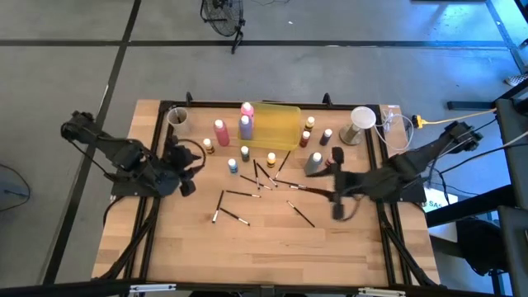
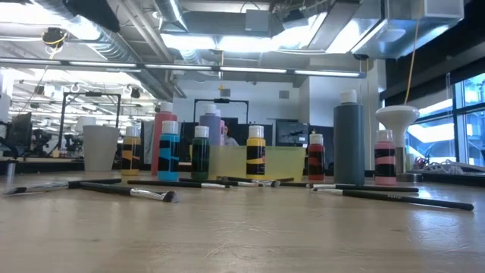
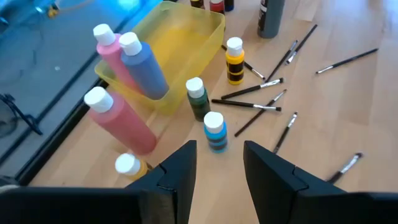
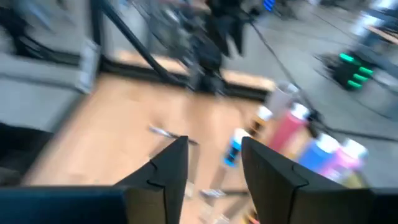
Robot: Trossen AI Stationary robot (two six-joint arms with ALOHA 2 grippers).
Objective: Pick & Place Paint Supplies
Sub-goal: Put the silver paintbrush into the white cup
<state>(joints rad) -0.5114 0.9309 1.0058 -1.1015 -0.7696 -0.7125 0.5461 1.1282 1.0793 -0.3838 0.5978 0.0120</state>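
Left gripper [image 3: 219, 167]: jaws apart, empty, near your small blue-labelled white-capped paint bottle [image 3: 214, 131]. Right gripper [image 4: 212, 163]: also open, empty, above scattered thin dark white-tipped brushes [image 1: 235, 217]. Risk: bottles crowd the translucent yellow tray [image 1: 285, 136]; a wide approach topples neighbours. Open room: bare wooden table [image 1: 272, 243] on the near side.

Open-plan robotics lab or industrial workspace: exposed ceiling ducts [image 2: 136, 34] and strip lights overhead, grey concrete floor [image 1: 346, 70] marked with dark lines, a floor fan [image 1: 223, 15], tall windows [image 2: 471, 114], distant workstations, and a wooden desk [image 1: 264, 239] ringed by black framing.
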